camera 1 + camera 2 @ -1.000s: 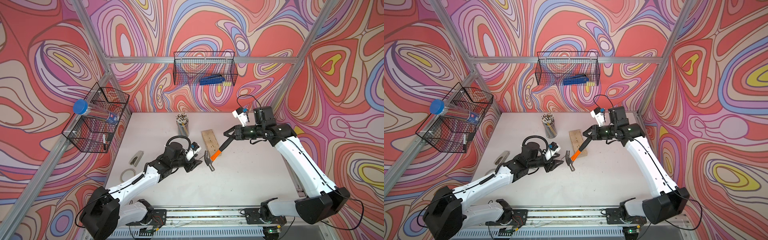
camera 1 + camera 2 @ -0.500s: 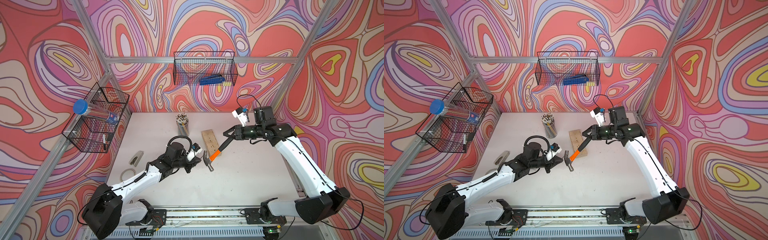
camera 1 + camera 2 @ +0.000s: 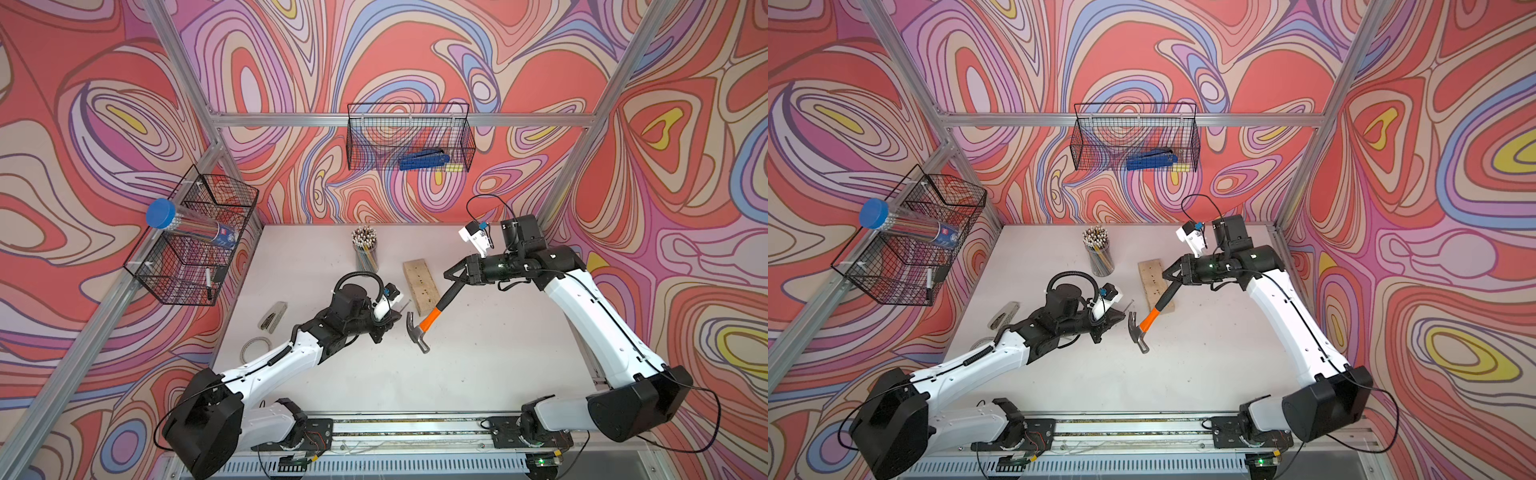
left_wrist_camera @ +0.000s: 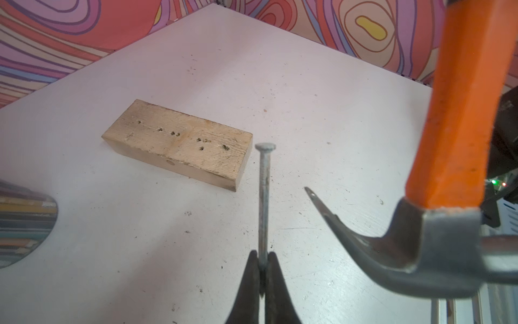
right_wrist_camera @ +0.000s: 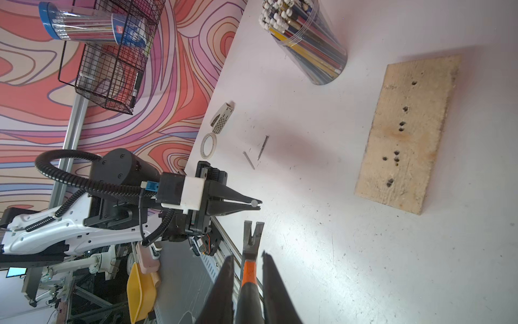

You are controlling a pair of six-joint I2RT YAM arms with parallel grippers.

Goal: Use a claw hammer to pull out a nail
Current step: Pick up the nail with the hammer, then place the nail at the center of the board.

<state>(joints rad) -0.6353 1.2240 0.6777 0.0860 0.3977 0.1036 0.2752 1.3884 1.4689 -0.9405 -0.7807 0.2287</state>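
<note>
- A nail [image 4: 264, 196] is pinched near its point by the closed left fingers [image 4: 246, 286], head outward and clear of the wooden block [image 4: 179, 143].
- The claw hammer [image 3: 420, 330] is gripped at the black end of its handle by the right fingers [image 5: 221, 289]. Its head appears raised off the desk [image 3: 478, 365], with the forked claw turned toward the nail, near but not touching.
- Only empty holes are seen in the block, so the pull is judged done.
- The scuffed white desk is enclosed by swirling pink-and-orange patterned walls. A pencil cup [image 3: 365, 253] is placed near the block.
</note>
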